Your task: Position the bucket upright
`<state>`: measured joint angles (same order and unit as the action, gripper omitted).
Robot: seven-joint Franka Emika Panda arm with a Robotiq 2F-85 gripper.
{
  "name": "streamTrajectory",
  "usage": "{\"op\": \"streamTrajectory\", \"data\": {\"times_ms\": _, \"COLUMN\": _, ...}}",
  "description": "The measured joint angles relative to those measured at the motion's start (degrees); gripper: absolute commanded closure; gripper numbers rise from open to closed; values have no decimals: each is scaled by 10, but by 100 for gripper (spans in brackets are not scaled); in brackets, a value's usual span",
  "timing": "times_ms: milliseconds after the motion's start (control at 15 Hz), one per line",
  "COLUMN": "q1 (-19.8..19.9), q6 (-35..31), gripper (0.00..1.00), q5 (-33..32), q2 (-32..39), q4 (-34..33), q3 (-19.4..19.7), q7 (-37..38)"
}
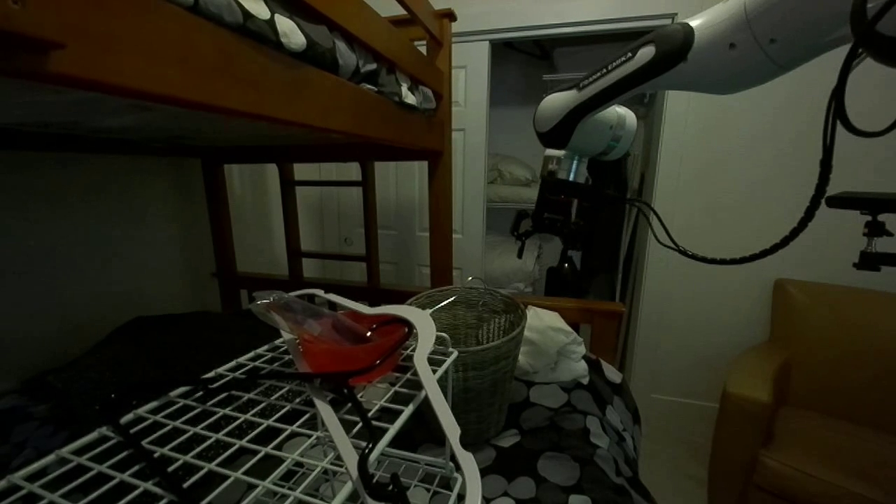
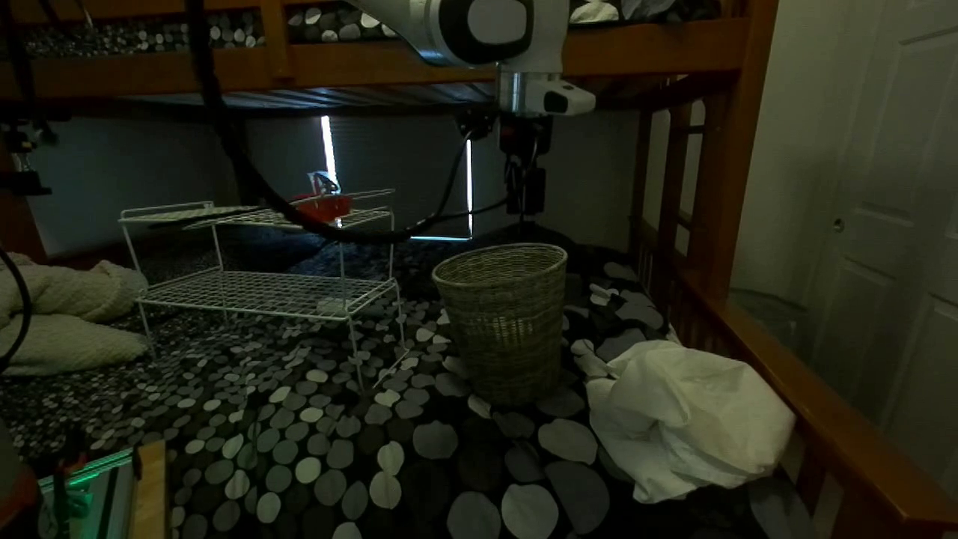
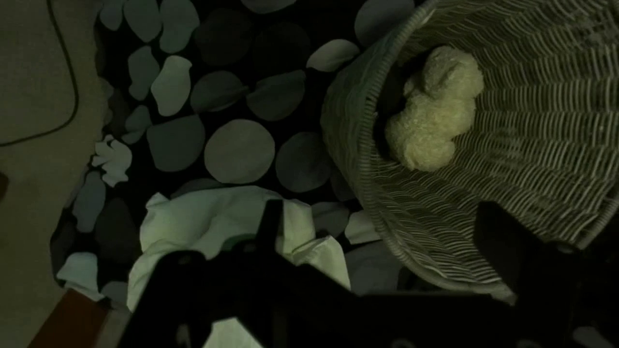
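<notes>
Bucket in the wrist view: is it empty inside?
No, the wrist view, looking in through its open top, shows a pale fluffy thing inside the woven bucket.

The bucket (image 2: 509, 352) was greyish tan, with a woven pattern; the bedspread (image 2: 307, 427) was black — scattered with grey and off-white rounded spots. The wire rack (image 2: 258, 292) was white and gridded; the cloth (image 2: 688, 419), white; the bed frame (image 1: 315, 98), orange-brown; the hand (image 3: 382, 207), black.
</notes>
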<state>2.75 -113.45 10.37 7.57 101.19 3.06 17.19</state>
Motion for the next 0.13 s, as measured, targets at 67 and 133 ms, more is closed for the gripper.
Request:
{"op": "streamTrajectory", "data": {"times_ms": 67, "q1": -10, "q6": 0, "gripper": 0, "q5": -11, "q2": 3, "q4": -10, "q3": -7, "q7": 6}}
{"op": "streamTrajectory", "data": {"times_ms": 133, "q1": -19, "q6": 0, "gripper": 0, "q5": -16, "q2": 7, "q4": -19, "q3": -14, "q7": 7}}
